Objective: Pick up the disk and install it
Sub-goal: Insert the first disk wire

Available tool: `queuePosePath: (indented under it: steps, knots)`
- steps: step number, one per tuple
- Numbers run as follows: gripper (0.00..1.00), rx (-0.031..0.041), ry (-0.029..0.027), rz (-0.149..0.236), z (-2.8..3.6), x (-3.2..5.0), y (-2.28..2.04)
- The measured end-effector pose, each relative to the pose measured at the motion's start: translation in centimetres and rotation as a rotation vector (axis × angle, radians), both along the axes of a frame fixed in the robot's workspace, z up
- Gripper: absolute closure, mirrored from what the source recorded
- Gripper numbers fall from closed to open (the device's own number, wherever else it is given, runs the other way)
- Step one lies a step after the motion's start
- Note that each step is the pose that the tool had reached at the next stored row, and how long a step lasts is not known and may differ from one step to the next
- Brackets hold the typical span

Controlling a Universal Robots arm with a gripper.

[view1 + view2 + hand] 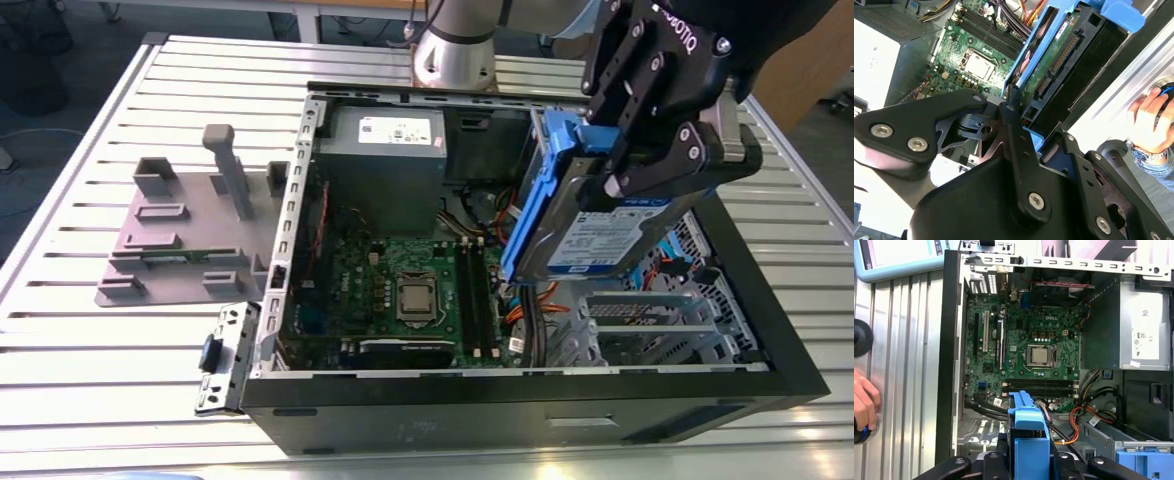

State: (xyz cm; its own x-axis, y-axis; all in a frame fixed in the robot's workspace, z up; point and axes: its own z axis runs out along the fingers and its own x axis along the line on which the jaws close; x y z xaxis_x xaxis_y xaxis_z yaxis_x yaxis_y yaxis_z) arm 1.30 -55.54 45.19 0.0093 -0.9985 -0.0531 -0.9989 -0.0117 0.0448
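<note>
The disk (603, 232) is already off the table and in the air, clamped in the gripper (638, 150), whose fingers (663, 155) are closed on its upper end across the blue bracket (534, 205). It hangs steeply tilted, label side facing the camera in the exterior view, above the open computer case (747, 330) on that view's right, over the region of the metal drive cage (641, 320) and the bundle of orange and black cables (1079, 422). By my reading the pick-up is done and the installing is not: the disk touches nothing in the case, and its connector edge, seen in the second wrist view, is bare with no cable plugged in. In the first wrist view the bracket's blue end sits between the closed fingers, with the motherboard (1024, 350) and its processor socket (1040, 355) beyond it, and a second blue bracket (1144, 460) lies in the case corner. As for writing, the disk's white and blue label carries print too small to make out; the grey power supply (384, 160) has a white sticker, likewise illegible. A grey fixture (187, 235) stands on the slatted table (107, 350) close beside the case, and a person's hand (1149, 122) rests at the table's edge.
</note>
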Motion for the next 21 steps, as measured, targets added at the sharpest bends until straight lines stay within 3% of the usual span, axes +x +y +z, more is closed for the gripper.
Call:
queuePosePath:
  steps: [21]
  knots:
    - [0.63,0.0,0.0,0.0,-0.06,0.54,-0.24]
